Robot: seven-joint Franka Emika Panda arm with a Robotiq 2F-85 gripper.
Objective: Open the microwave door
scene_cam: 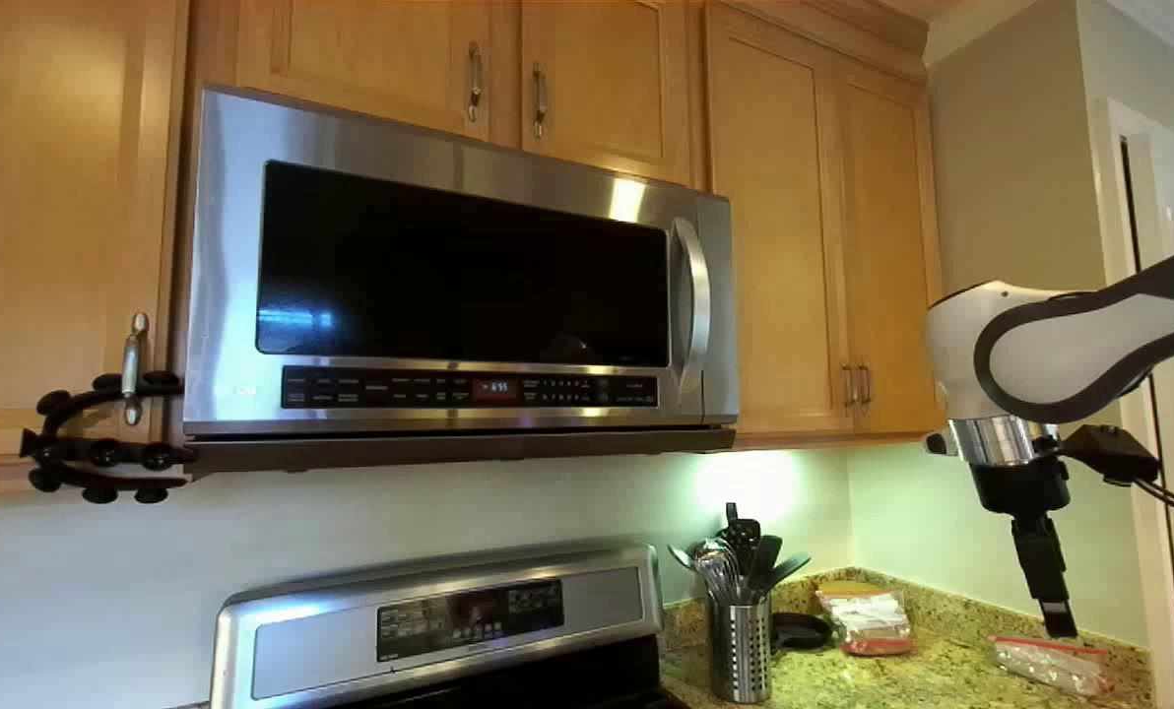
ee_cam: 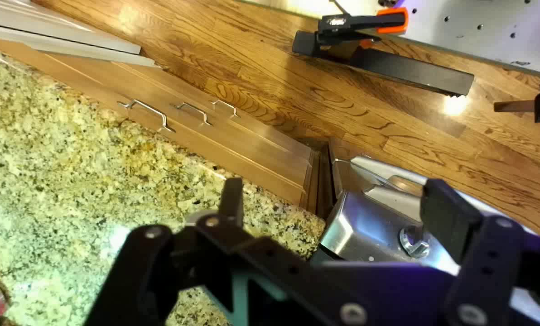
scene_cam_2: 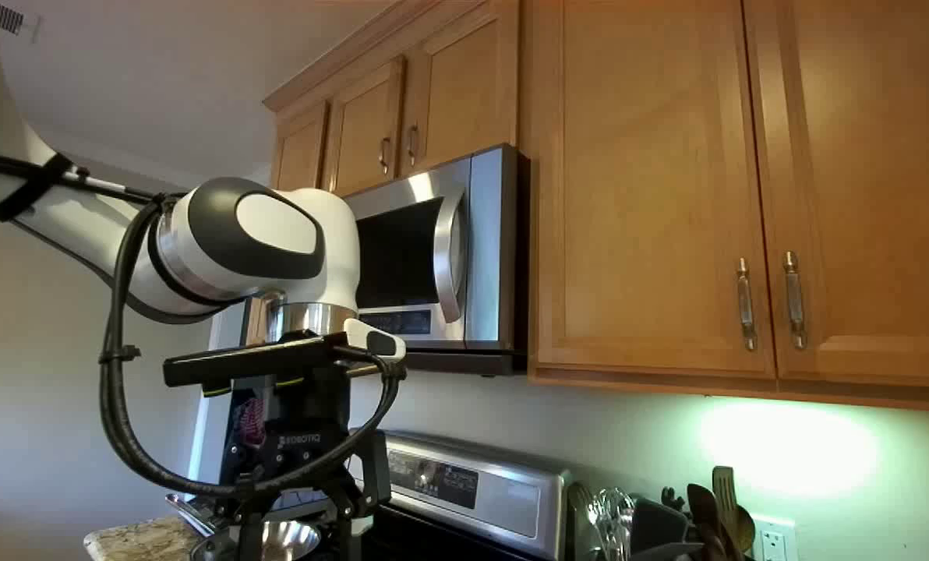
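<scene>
The microwave door (scene_cam: 459, 266) is a wide steel panel with a dark glass window, mounted under the cabinets. It is shut, and also shows in an exterior view (scene_cam_2: 398, 249), partly behind the arm. Its curved vertical handle (scene_cam: 693, 305) is at the right edge; it shows there too (scene_cam_2: 449, 257). My gripper (scene_cam: 1045, 581) points down, apart from the door, to its right and lower than the handle. In the wrist view my gripper (ee_cam: 338, 206) has its fingers wide apart with nothing between them. The microwave is out of the wrist view.
A steel stove (scene_cam: 439, 620) stands below the microwave. A utensil holder (scene_cam: 742, 650) and plastic bags (scene_cam: 863, 620) are on the granite counter (ee_cam: 93, 181). Wooden cabinets (scene_cam_2: 651, 195) flank the microwave. A black curved object (scene_cam: 104, 453) hangs at the left cabinet.
</scene>
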